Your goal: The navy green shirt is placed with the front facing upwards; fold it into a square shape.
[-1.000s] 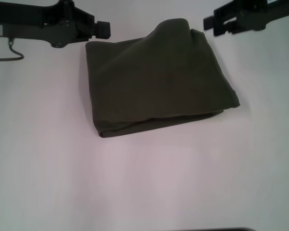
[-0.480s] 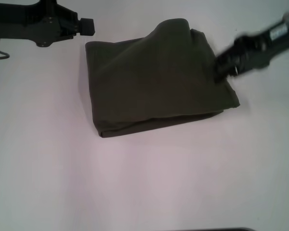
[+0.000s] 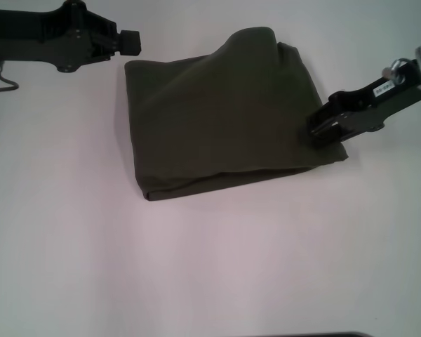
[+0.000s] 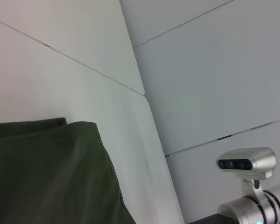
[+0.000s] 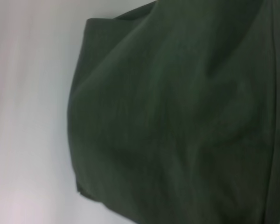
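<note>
Dropped lower and swung in since the earlier frame: black right gripper [image 3: 321, 130], now at the right edge of the dark olive-green cotton shirt [image 3: 224, 119], low over the near-right corner. Its jaws are partly open, but cannot tell whether any cloth is pinched; touching or just above the fabric, not clear which. Drawn back slightly toward the far-left side: black left gripper [image 3: 130, 42], just beyond the far-left corner of the bundle, apart from it, jaw state impossible to tell.

Nearest: bare white tabletop [image 3: 210, 267], with only a thin dark strip at the very bottom edge of the head view, too little to identify. Mid-table: shirt already folded into a compact, roughly square stack, layered fold visible along the near edge, no lettering or label showing. Farther back: a raised hump of cloth at the far edge, not lying flat. Judged nearly done; left to do, probably flattening that hump and squaring the right side.

Beyond the table in the left wrist view: pale panelled wall [image 4: 214, 70] and a silver camera on the right arm. Nothing standing in the way.
</note>
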You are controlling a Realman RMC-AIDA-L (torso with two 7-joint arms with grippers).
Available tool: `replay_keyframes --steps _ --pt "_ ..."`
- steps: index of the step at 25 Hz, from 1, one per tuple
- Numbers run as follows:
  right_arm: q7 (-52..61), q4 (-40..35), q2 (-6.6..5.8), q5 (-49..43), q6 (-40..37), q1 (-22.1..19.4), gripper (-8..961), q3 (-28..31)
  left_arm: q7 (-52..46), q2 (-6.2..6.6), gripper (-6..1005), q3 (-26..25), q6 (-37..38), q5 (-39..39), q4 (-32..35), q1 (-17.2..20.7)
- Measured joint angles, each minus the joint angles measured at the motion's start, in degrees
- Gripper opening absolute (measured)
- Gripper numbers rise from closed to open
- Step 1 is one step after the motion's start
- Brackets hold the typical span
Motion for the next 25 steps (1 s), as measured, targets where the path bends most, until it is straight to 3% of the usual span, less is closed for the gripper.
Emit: replay_keyframes --steps 8,13,17,22,25 --pt "1.14 0.77 0.70 -3.84 4.01 1.03 420 -1.76 0.16 -0.16 2 -0.06 -0.63 -0.18 0.00 -0.10" --pt "1.35 -1.47 0.08 -2.04 1.96 1.18 415 0.46 0.27 -0.31 1 0.00 -0.77 -0.19 -0.01 -0.23" --pt "1.38 -7.49 -0.29 1.26 -0.32 1.18 410 4.07 0.28 -0.34 2 -0.07 -0.87 -0.23 -0.01 -0.26" --pt "1.78 -7.37 -0.34 1.56 6.80 3.77 404 5.46 -0.11 -0.32 4 0.09 -2.60 -0.17 -0.41 -0.77" --pt "1.82 -5.86 0.39 0.67 11.53 5.16 401 3.79 -0.66 -0.07 5 0.96 -4.60 0.39 -0.60 -1.03"
